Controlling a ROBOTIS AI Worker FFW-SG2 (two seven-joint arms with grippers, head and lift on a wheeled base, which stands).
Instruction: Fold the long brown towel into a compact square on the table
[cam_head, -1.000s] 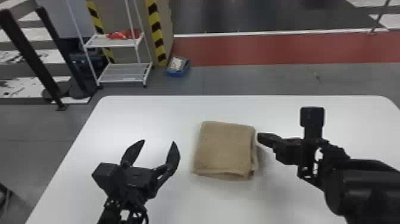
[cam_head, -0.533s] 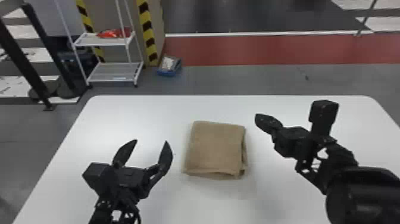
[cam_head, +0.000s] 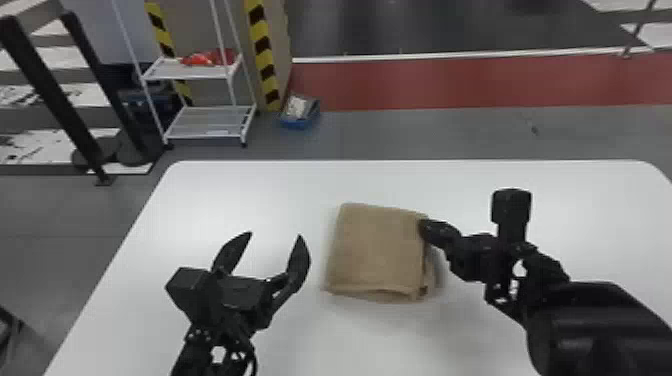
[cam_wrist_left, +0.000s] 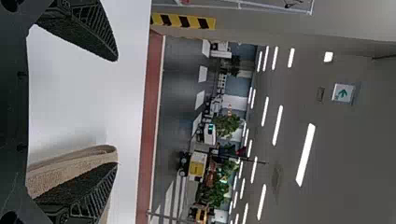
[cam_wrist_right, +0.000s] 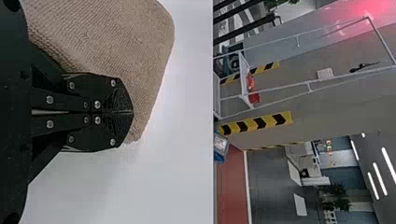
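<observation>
The brown towel (cam_head: 377, 250) lies on the white table as a compact, folded, nearly square stack, with loose layers along its right side. My right gripper (cam_head: 425, 227) is at the towel's back right corner; in the right wrist view the fingers of the right gripper (cam_wrist_right: 132, 112) are pressed together, overlapping the towel (cam_wrist_right: 116, 42) behind them. Left of the towel and apart from it, my left gripper (cam_head: 275, 235) has its fingers spread. In the left wrist view nothing is between the fingertips of the left gripper (cam_wrist_left: 116, 112), and the towel (cam_wrist_left: 70, 163) shows beside one finger.
The white table (cam_head: 250, 190) has rounded far corners. Beyond it on the floor stand a white shelf rack (cam_head: 210, 122) and a blue box (cam_head: 300, 114), with black posts (cam_head: 50, 90) at the far left.
The head view has shifted sideways. My right gripper was at the towel's right edge, then stood off to its right, and is now back against the corner. The left gripper keeps its spread.
</observation>
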